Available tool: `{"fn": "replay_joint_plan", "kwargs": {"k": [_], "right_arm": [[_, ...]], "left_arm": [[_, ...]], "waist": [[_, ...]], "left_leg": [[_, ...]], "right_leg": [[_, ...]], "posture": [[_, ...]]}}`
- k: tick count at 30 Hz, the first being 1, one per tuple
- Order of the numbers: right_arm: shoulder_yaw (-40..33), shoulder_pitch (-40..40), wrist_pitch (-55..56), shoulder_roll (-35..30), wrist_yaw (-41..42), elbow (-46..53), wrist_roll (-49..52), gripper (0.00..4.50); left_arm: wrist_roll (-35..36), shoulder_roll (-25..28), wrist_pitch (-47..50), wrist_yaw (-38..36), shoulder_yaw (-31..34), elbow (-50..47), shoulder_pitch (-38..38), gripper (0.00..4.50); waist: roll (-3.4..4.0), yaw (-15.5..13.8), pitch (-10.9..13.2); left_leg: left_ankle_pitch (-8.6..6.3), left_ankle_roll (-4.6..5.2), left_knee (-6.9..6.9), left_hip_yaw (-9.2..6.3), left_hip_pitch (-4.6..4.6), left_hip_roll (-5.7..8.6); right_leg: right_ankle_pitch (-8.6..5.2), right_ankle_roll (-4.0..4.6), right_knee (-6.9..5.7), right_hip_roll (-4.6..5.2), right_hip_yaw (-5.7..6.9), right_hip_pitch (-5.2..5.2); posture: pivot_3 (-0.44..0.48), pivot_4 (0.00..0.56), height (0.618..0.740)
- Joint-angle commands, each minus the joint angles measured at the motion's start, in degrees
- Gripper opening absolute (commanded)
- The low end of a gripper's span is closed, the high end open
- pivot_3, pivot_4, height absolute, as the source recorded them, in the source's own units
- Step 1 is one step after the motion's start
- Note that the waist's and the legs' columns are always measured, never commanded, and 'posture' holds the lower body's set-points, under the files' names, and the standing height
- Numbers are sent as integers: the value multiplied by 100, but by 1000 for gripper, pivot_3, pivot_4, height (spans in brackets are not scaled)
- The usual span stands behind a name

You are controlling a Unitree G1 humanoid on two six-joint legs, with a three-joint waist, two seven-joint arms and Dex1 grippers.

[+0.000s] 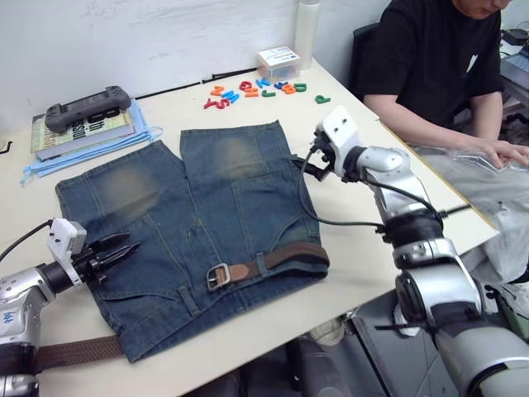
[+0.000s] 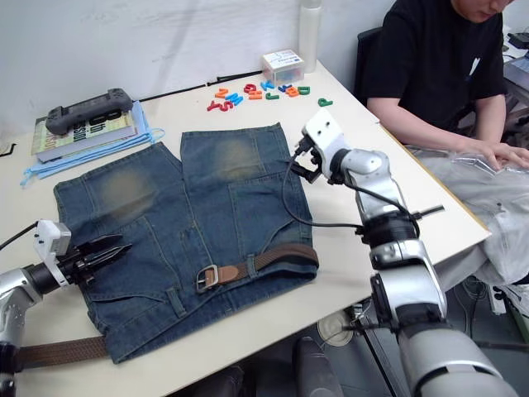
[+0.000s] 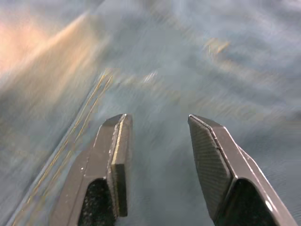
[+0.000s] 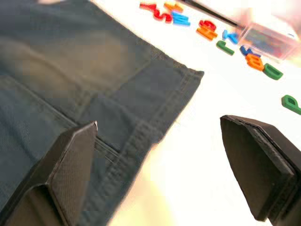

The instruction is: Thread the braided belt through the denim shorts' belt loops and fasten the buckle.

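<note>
The denim shorts [image 1: 190, 207] lie flat on the table with the waistband toward me. Along the waistband runs the braided belt [image 1: 291, 255]; its tan end and silver buckle [image 1: 217, 275] rest on the front of the shorts, and its other end [image 1: 78, 353] sticks out past the shorts' left side. A belt loop [image 1: 261, 265] crosses the belt near the buckle. My left gripper [image 1: 124, 246] hovers open over the shorts' left hip, with only denim between its fingers [image 3: 115, 155]. My right gripper [image 4: 160, 122] is open wide over the right leg's outer edge, holding nothing.
Coloured plastic letters [image 1: 248, 88] and a clear box [image 1: 278, 62] lie beyond the shorts. A book with a black controller [image 1: 87, 107] and a blue mask [image 1: 91, 150] sit at the far left. A person [image 1: 438, 58] sits at the table's right side.
</note>
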State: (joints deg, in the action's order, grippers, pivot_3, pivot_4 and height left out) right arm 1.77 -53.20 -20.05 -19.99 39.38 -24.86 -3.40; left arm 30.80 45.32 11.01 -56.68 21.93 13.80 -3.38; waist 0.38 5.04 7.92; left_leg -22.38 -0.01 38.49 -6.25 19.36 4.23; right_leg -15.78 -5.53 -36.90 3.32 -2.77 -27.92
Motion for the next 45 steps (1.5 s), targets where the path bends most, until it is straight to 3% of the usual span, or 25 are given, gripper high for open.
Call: {"fn": "replay_joint_plan", "kwargs": {"k": [1, 9, 12, 18, 23, 28, 31, 36, 38, 41, 42, 45], "right_arm": [[-266, 495, -995, 5, -324, 1724, 284, 4470], [174, 1539, -1364, -140, -496, 2937, 178, 4470], [324, 1749, -1433, -283, -406, 3251, 243, 4470], [253, 2106, -1604, -416, -385, 3698, 443, 4470], [173, 2354, -1698, -530, -398, 4035, 576, 4470], [288, 2632, -1644, -736, -280, 4317, 616, 4470], [373, 2796, -1523, -893, -204, 4471, 607, 4470], [415, 3037, -1466, -1018, -179, 4736, 622, 4470], [427, 3135, -1476, -1062, -180, 4861, 629, 4470], [221, 3284, -1593, -950, -301, 5072, 797, 4470], [117, 3338, -1631, -907, -346, 5158, 885, 4470], [-24, 3566, -1579, -944, -395, 5392, 977, 4470]], "left_arm": [[592, -137, 852, 535, 283, -1552, 382, 2185], [795, -516, 1541, 1277, 298, -2444, 480, 2185], [796, -533, 1675, 1340, 264, -2509, 408, 2185], [783, -548, 1881, 1350, 147, -2625, 284, 2185], [754, -544, 1940, 1325, 108, -2673, 301, 2185], [735, -506, 1978, 1283, 101, -2629, 301, 2185], [728, -508, 2002, 1281, 138, -2645, 378, 2185], [862, -608, 2091, 1519, 468, -2604, 516, 2185], [982, -704, 2185, 1719, 673, -2650, 540, 2185], [1275, -909, 2384, 2141, 1170, -2616, 607, 2185], [1378, -998, 2461, 2342, 1412, -2540, 645, 2185], [1623, -1207, 2616, 2775, 2006, -2380, 824, 2185]], "waist": [[3, -18, 2], [-13, -143, 66], [7, -175, 85], [18, -355, 103], [33, -604, 127], [24, -591, 141], [18, -464, 145], [7, -391, 151], [4, -416, 150], [2, -505, 149], [1, -549, 149], [-7, -679, 151]], "left_leg": [[0, 1, 1, 0, 1, 0], [-27, 13, 49, -4, -7, 8], [65, -3, -4, -280, -8, 128], [267, -38, -80, -645, 68, 347], [287, -37, -65, -588, 74, 329], [279, -31, -75, -576, 83, 317], [321, -3, -79, -704, 105, 412], [402, 85, -78, -854, 144, 625], [428, 108, -82, -943, 143, 704], [459, 118, -80, -1058, 138, 795], [454, 117, -83, -1022, 131, 785], [434, 107, -103, -978, 123, 730]], "right_leg": [[0, 0, 0, 0, 1, 0], [7, -3, 47, 15, 48, 36], [1, 9, 39, 168, 273, 148], [-19, 3, 36, 424, 584, 203], [34, -18, 102, 378, 501, 192], [53, -28, 124, 343, 483, 211], [14, -54, 81, 509, 636, 247], [-43, -158, 17, 732, 753, 292], [-58, -214, 24, 740, 786, 336], [-99, -293, 39, 735, 670, 340], [-98, -296, 41, 693, 570, 326], [-92, -303, 94, 613, 432, 324]], "posture": [[0, 150, 731], [0, 150, 731], [0, 150, 731], [0, 150, 730], [0, 150, 730], [0, 150, 730], [0, 150, 730], [0, 150, 730], [0, 150, 730], [0, 150, 730], [0, 150, 730], [0, 150, 730]]}}
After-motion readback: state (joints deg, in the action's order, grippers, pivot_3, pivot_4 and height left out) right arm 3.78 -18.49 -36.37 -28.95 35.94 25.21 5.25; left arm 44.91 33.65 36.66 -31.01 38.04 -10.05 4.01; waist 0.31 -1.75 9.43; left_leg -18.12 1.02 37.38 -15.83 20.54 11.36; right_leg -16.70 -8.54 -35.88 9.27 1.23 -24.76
